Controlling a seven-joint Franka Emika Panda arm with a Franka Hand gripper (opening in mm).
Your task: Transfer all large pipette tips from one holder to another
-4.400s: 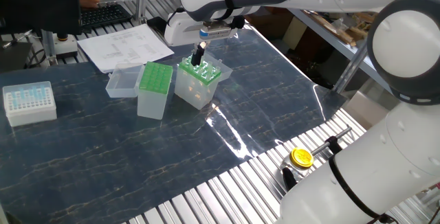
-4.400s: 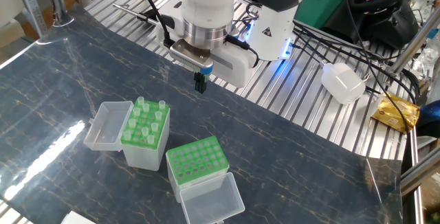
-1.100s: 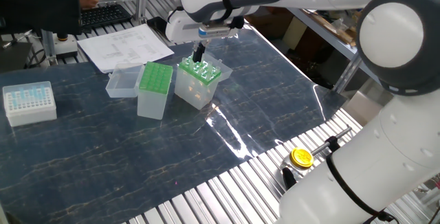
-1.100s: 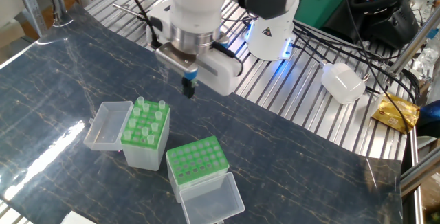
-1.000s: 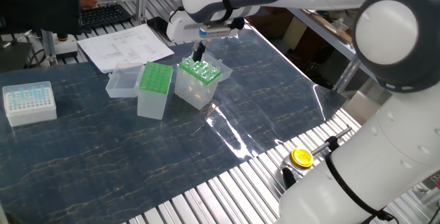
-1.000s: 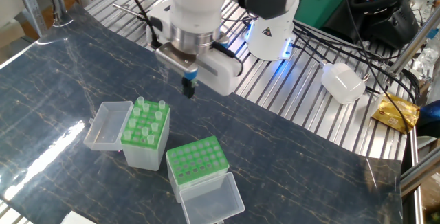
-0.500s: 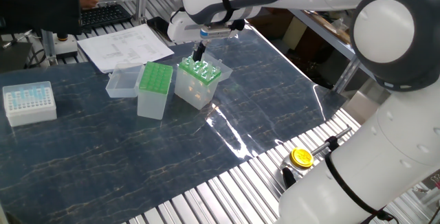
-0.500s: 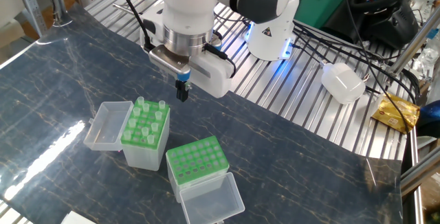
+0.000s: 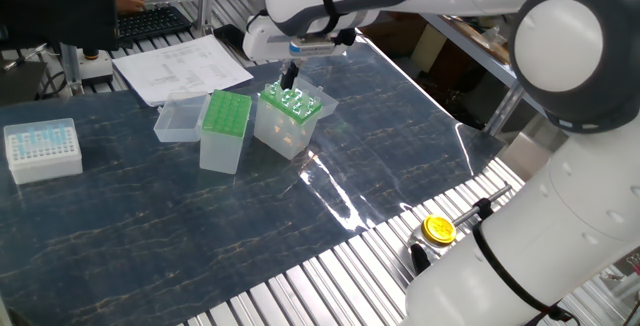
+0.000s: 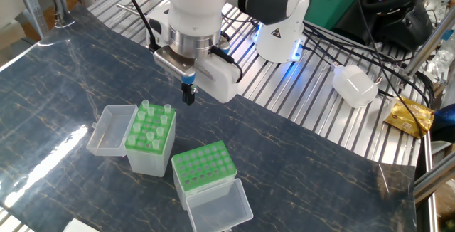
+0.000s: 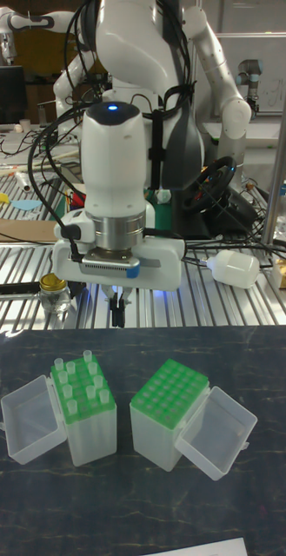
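Several large pipette tips (image 10: 158,123) (image 11: 88,358) (image 9: 290,101) stand upright in one holder (image 10: 151,154) (image 11: 90,434) (image 9: 285,128), a translucent box with a green top and its clear lid hanging open. Beside it stands another holder (image 10: 204,166) (image 11: 170,408) (image 9: 226,126) with no tips in its green grid. My gripper (image 10: 188,97) (image 11: 116,313) (image 9: 290,74) hangs in the air just above and behind the far corner of the tip-filled holder. Its dark fingers are shut, and I see nothing between them.
A white box with pale-blue tips (image 9: 42,148) sits far off at the table's end, and papers (image 9: 180,66) lie behind the holders. A yellow-lidded jar (image 9: 438,229) and a white bottle (image 10: 354,85) rest on the metal rails. The open lids (image 10: 110,129) (image 10: 219,207) jut out sideways.
Over the last seconds the gripper has travelled sideways and slightly down toward the tip-filled holder. In the last half second it has barely moved. The fingers have stayed shut.
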